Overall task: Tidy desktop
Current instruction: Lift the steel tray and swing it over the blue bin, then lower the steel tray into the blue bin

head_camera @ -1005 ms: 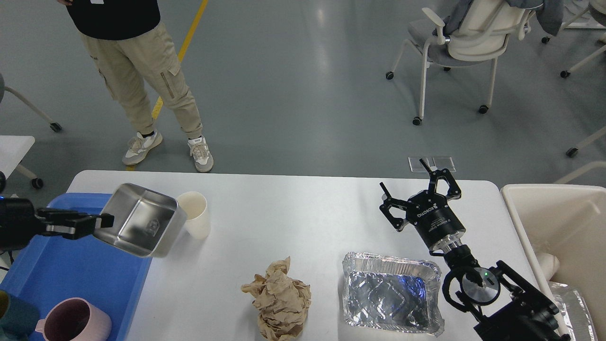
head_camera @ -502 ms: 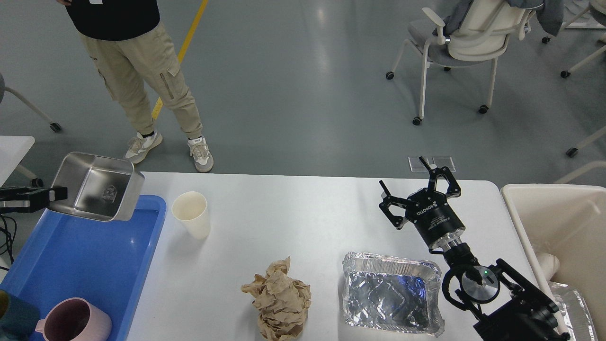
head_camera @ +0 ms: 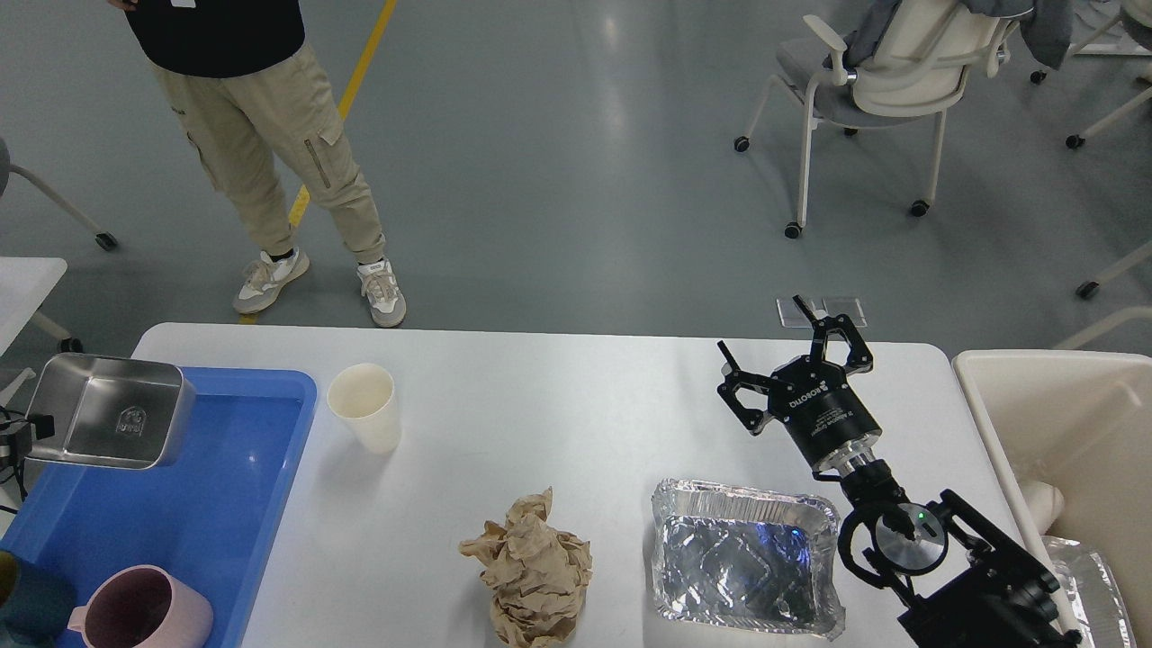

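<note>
The white desktop carries a white paper cup, a ball of crumpled brown paper and an empty foil tray. My left gripper is at the far left edge, mostly out of view. It is shut on the rim of a square steel container, held over the far left corner of the blue tray. My right gripper is open and empty, above the desktop just behind the foil tray.
A pink mug and a teal cup stand in the blue tray's near end. A cream bin holding foil sits off the right edge. A person stands behind the table's left corner; chairs stand at the back right.
My left gripper has carried the steel container left, away from the paper cup, and lowered it over the blue tray's far left corner. The right arm has barely moved.
</note>
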You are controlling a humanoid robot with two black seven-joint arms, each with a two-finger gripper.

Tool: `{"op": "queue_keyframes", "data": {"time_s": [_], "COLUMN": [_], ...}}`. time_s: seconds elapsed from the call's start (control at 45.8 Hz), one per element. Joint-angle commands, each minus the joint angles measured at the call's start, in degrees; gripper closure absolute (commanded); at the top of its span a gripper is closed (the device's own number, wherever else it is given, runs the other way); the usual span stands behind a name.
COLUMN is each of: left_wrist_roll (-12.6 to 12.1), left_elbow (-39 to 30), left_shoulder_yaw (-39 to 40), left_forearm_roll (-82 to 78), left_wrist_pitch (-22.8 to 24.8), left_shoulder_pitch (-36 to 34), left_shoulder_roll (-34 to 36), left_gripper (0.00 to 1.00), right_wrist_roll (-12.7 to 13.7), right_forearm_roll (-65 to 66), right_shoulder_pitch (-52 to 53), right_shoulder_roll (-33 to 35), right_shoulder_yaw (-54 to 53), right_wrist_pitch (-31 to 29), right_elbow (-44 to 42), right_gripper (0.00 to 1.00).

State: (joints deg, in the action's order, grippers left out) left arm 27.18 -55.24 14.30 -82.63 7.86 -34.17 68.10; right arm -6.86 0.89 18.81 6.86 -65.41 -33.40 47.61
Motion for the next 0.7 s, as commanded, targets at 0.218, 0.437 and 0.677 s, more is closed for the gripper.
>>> {"op": "queue_keyframes", "data": {"time_s": [0.218, 0.437, 0.677], "left_wrist_roll": [0.5, 1.5, 1.9], "left_elbow": [8.6, 16.7, 21.0], "left_shoulder_yaw": [-0.6, -0.9, -0.9], "left_forearm_roll": [0.2, 0.1, 0.0], "left_wrist_pitch": [-1.4, -1.4, -1.5], "left_shoulder_pitch": [1.3, 1.5, 1.4], "left_shoulder_roll": [-7.5, -13.8, -17.9], "left_gripper": [0.95, 0.94, 0.93], "right_wrist_roll": [0.0, 0.0, 0.0], "right_forearm_roll": [0.0, 0.0, 0.0], "right_shoulder_pitch": [0.0, -0.1, -0.3], "right_shoulder_roll": [0.0, 0.0, 0.2], "right_shoulder_yaw": [0.1, 0.2, 0.2], "right_wrist_pitch": [0.2, 0.2, 0.1], "right_elbow": [-0.2, -0.2, -0.2], "right_gripper": [0.00, 0.00, 0.00]}}
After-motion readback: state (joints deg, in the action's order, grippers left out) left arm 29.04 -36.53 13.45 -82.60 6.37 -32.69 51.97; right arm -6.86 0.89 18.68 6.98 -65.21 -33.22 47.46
